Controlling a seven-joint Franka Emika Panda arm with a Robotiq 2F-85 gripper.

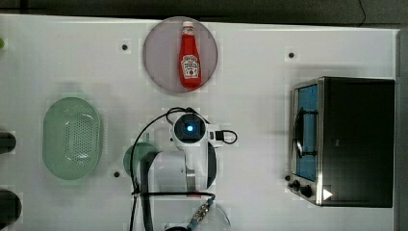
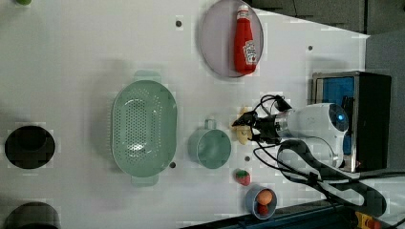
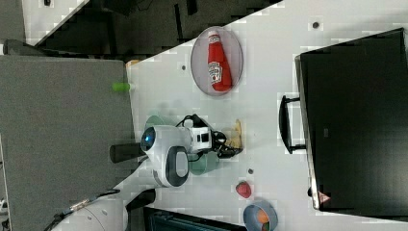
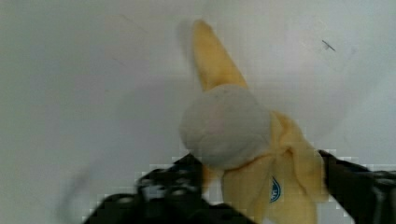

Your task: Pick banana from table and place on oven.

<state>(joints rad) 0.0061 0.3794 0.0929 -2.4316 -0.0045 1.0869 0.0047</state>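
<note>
My pincer point(image 4: 261, 186) is down at the banana point(image 4: 247, 140), one dark finger point(image 4: 173, 186) on each side of it and the fruit between them. The jaws stand fairly wide. I cannot tell whether the pads are touching the peel yet, so I do not count it as held. The banana lies flat on the white bench point(image 4: 70, 93). In the left view it sits just beside the green cup point(image 2: 210, 145), under my fingertips.

It looks to me like a small toy: half-peeled, with a pale rounded tip and yellow peel flaps spread around it. I judge it light, and probably smooth plastic, so it may slide if I squeeze a tapered part. The flaps are thin and could flex or slip out. The best hold, I think, is across the thick middle, where the flaps meet the body, with the pads square to its sides. The narrow stem end is a poor place to pinch.

Further out in the left view, a strawberry point(image 2: 242, 177) lies near and a small bowl point(image 2: 260, 202) beyond it. A green colander point(image 1: 72, 138) and a plate point(image 1: 159, 67) bearing a ketchup bottle point(image 1: 189, 55) are well apart from me in the top view. The oven point(image 1: 358, 139) stands farthest, at the top view's right, its black top bare.
</note>
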